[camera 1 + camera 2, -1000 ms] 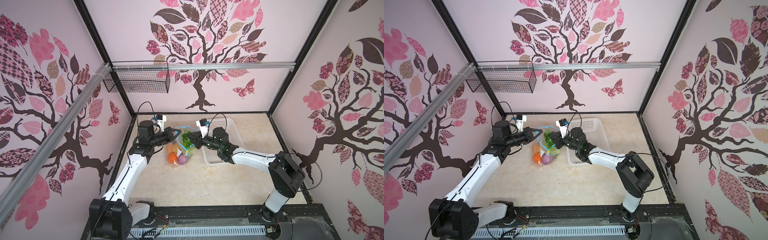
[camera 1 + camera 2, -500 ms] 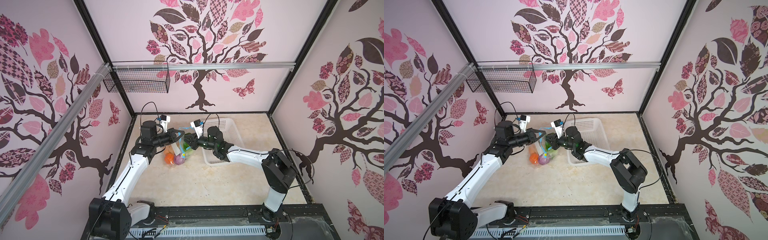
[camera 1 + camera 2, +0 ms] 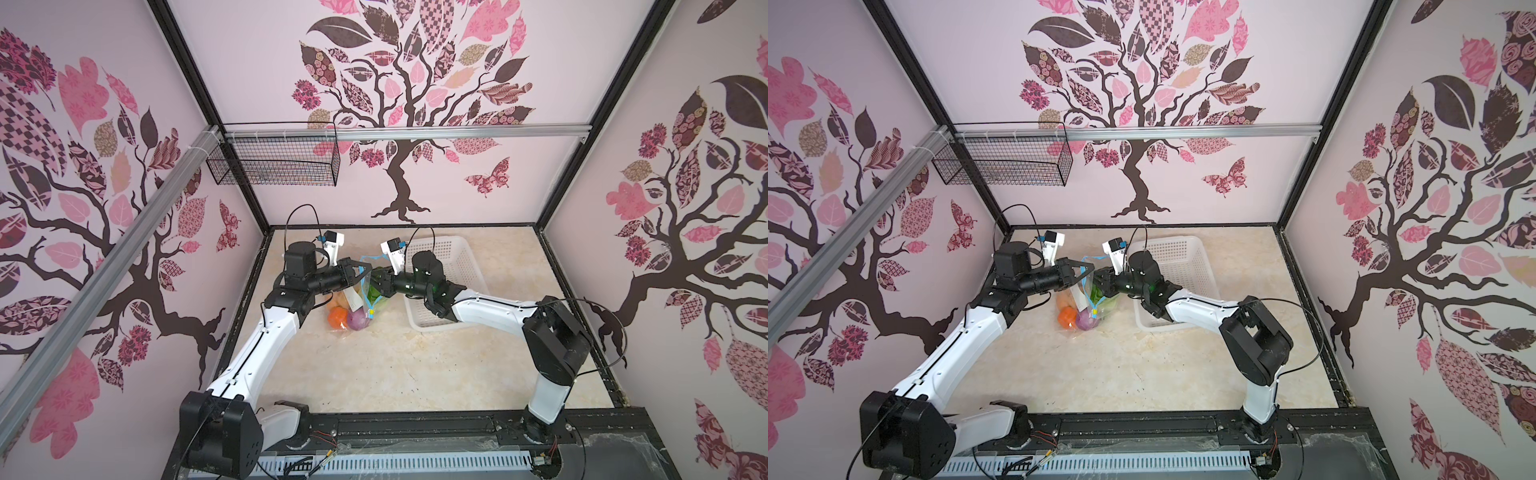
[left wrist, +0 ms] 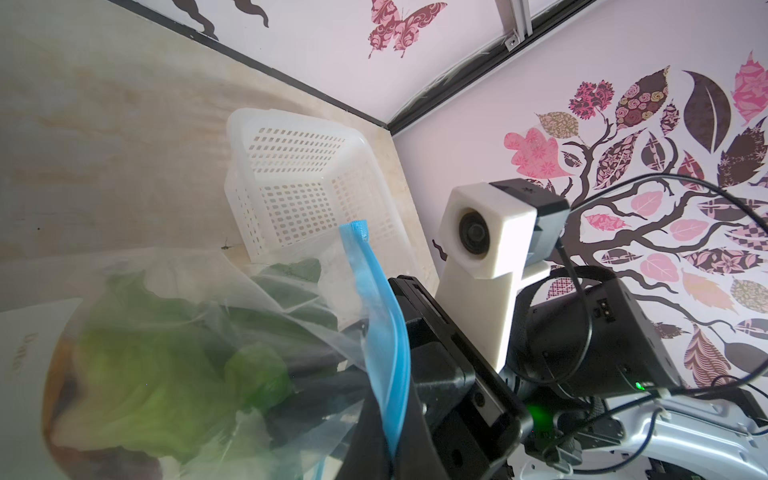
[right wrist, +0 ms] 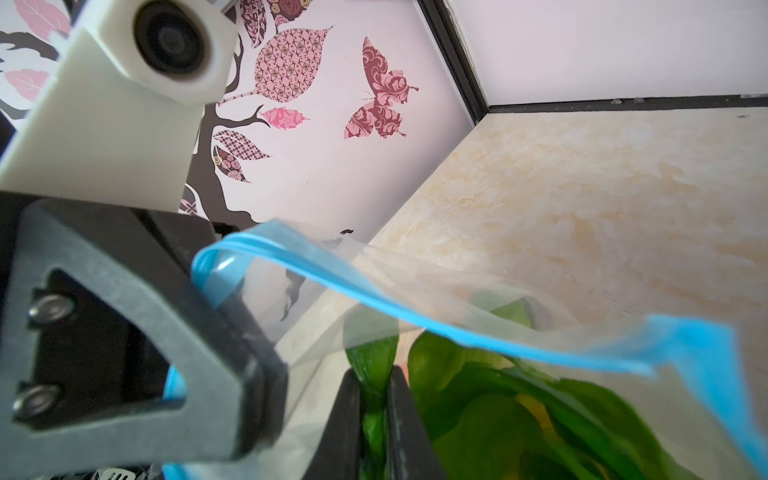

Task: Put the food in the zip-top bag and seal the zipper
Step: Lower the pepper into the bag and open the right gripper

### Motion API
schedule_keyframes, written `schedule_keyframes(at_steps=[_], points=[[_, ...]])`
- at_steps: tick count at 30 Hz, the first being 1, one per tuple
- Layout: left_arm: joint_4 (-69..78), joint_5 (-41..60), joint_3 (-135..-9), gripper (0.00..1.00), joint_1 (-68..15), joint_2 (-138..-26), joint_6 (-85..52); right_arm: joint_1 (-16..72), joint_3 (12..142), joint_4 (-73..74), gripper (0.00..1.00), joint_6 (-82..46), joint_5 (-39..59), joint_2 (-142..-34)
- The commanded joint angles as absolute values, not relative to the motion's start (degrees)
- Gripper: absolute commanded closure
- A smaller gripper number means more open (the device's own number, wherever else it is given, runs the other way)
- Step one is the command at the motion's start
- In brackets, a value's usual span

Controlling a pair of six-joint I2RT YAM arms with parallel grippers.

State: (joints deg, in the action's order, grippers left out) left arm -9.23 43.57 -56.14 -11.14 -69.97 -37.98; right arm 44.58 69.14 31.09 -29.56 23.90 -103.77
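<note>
The zip-top bag (image 3: 350, 305) (image 3: 1080, 306) hangs over the floor left of centre in both top views. Its light blue zipper (image 4: 384, 332) (image 5: 374, 301) is pinched in my left gripper (image 3: 360, 270) (image 4: 390, 451), which is shut on it. Food shows through the plastic: an orange pumpkin (image 3: 337, 316) (image 3: 1066, 316), a purple onion (image 3: 357, 321) (image 3: 1086, 320) and green cabbage (image 4: 137, 386). My right gripper (image 3: 376, 283) (image 5: 376, 390) reaches in at the bag's mouth, shut on a green cabbage leaf (image 5: 498, 399). A small yellow slider tab (image 3: 371, 312) hangs on the zipper.
A white perforated basket (image 3: 451, 266) (image 3: 1181, 262) (image 4: 299, 187) stands right behind the right gripper, near the back wall. A black wire basket (image 3: 276, 164) hangs on the back-left wall. Both arms meet at the back left of the floor.
The right gripper has moved left toward the left gripper, carrying the green leaf into the bag's mouth. The left gripper has edged right, and the bag has shifted slightly.
</note>
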Motion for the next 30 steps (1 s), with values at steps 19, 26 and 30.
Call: schedule_keyframes(at_steps=[19,26,30], points=[[-8.64,43.1,-56.04,1.0,-9.7,-68.35,-37.68,46.92,73.43,27.59,0.61,-27.28,20.46,-108.56],[-7.29,42.8,-55.23,1.0,-6.23,-67.7,-38.81,46.89,71.13,26.58,0.56,-24.3,18.87,-103.45],[-7.54,42.48,-55.35,1.0,-5.48,-67.46,-38.42,46.88,70.12,24.79,0.54,-22.15,18.63,-100.04]])
